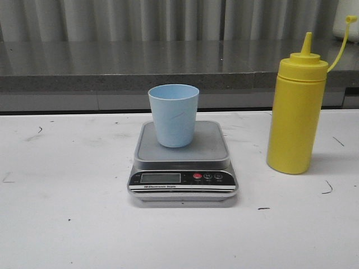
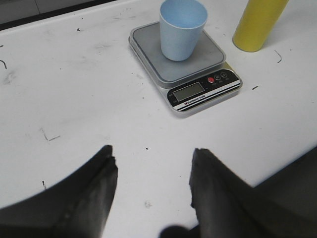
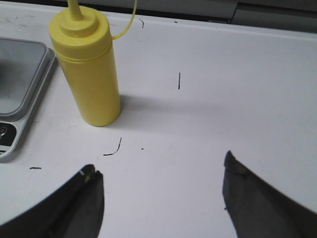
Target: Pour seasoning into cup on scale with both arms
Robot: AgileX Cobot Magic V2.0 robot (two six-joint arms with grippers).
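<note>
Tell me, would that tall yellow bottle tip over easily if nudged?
Probably: the bottle is tall on a narrow base, standing free on the table. Its plastic sides likely give when squeezed. The cap strap looks floppy.

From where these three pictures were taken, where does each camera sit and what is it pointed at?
Front view: looks forward over the table at the cup on the scale, seasoning bottle to its right; no robot parts show.
Left wrist view: on the left arm, facing the scale; the open left gripper shows.
Right wrist view: on the right arm, facing the bottle; the open right gripper shows.
All three share the bottle and scale.
</note>
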